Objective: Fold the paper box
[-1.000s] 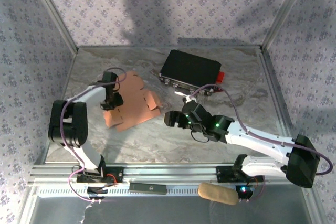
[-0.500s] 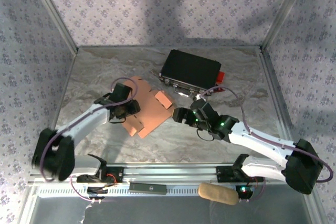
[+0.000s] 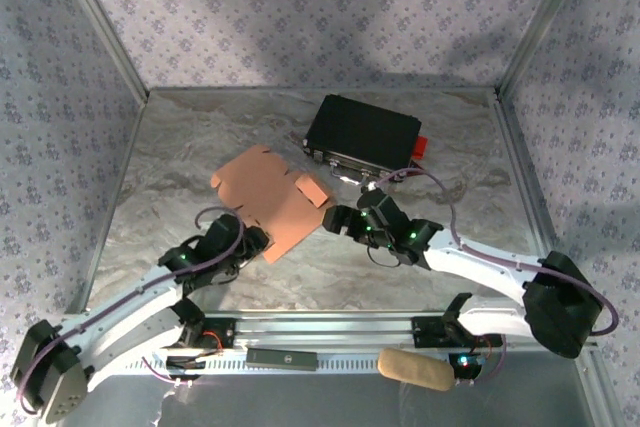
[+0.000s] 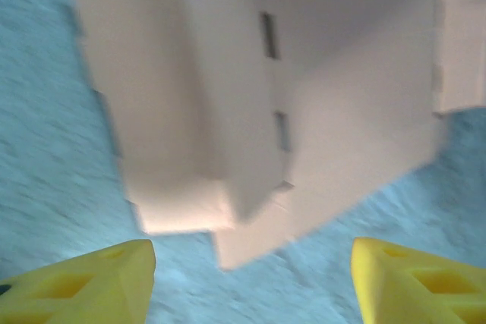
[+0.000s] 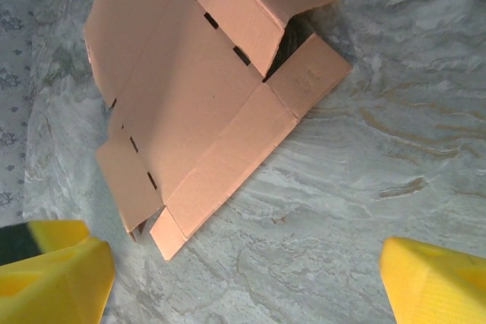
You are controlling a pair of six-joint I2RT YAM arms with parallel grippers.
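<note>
The paper box [image 3: 265, 197] is a salmon-pink cut-out sheet lying mostly flat on the marble table, left of centre, with one flap [image 3: 312, 190] raised at its right end. My left gripper [image 3: 245, 242] hovers just off the sheet's near edge, open and holding nothing. In the blurred left wrist view the sheet [image 4: 266, 89] lies beyond the spread yellow fingertips [image 4: 91, 282]. My right gripper [image 3: 335, 219] sits just right of the sheet, open and empty. The right wrist view has the sheet [image 5: 205, 104] ahead of the gripper [image 5: 243, 278], with its folded flap [image 5: 250, 5] standing up.
A black hard case [image 3: 362, 134] with a red part on its right side lies behind the right gripper, near the back. Metal frame posts and patterned walls close the table in. A beige roll [image 3: 413, 368] rests on the near rail.
The left arm has let go of the sheet, opened its jaws and drawn back toward the near edge. The sheet shifted right. The right gripper moved slightly toward the sheet.
</note>
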